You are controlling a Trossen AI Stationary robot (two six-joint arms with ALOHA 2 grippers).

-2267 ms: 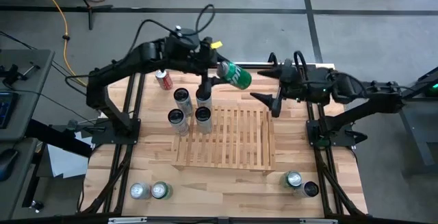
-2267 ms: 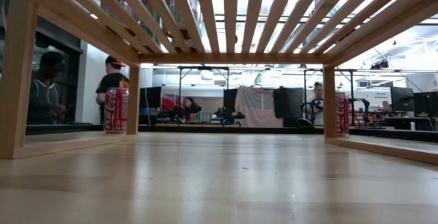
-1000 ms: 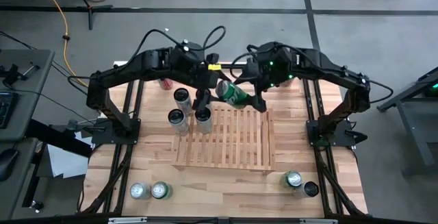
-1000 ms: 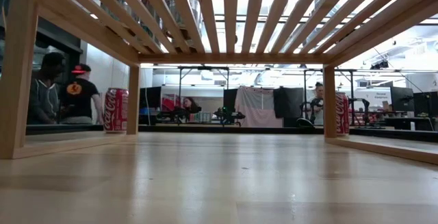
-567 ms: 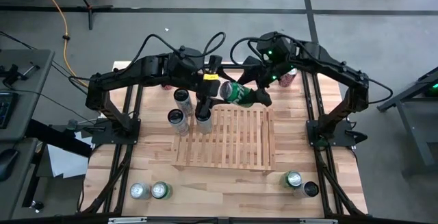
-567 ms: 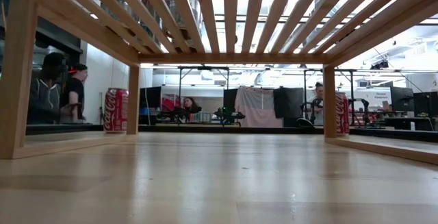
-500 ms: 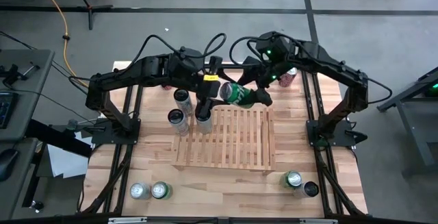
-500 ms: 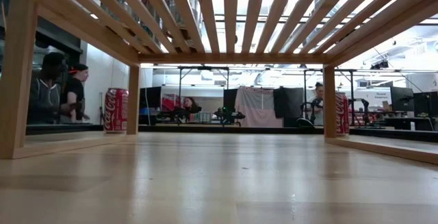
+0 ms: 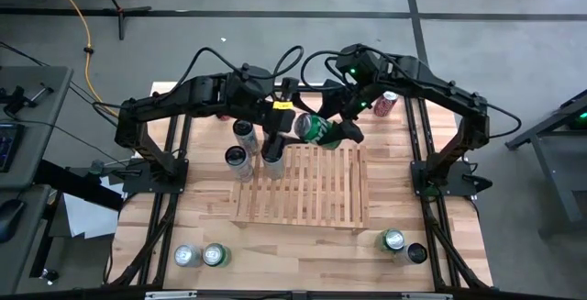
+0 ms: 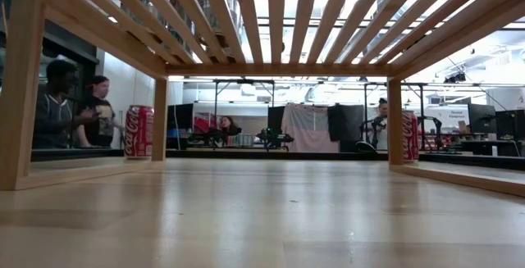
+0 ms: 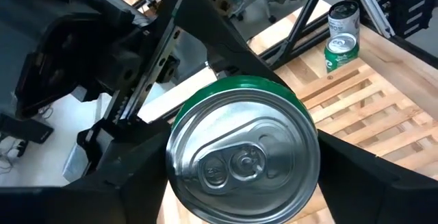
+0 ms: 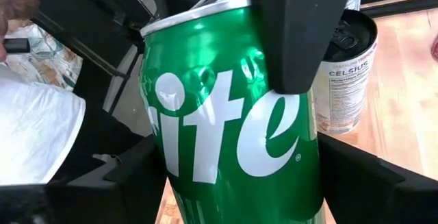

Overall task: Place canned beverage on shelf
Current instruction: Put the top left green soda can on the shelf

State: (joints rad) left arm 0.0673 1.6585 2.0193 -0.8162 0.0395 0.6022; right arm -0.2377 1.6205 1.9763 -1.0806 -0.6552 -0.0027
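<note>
Left to right, seen from above. Near left on the table (image 9: 147,236): 2 loose cans (image 9: 200,256). Far left: 4 upright cans (image 9: 244,144) stand at the far-left corner of the shelf (image 9: 303,188), a slatted wooden panel at table centre.

Above the shelf's far edge, the left gripper (image 9: 286,121) holds a green can (image 9: 316,127) tipped on its side. Its wrist view looks onto the can's lid (image 11: 243,159), with a finger (image 11: 116,176) pressed to each side of the body.

The right gripper (image 9: 335,127) meets the same can from the right. Its wrist view shows the green wall (image 12: 233,128) filling the gap between its fingers (image 12: 294,32); whether they press the can yet cannot be told.

Far right: a red can (image 9: 387,103) on the table. Near right: 2 more cans (image 9: 402,245).

Step in hand, as judged: a mid-air handover of the green can, left arm to right. The can is above the shelf, not on it. The next move calls for a firm right grip before the left lets go, then turning the can upright and lowering it onto bare slats clear of the 4 standing cans.
</note>
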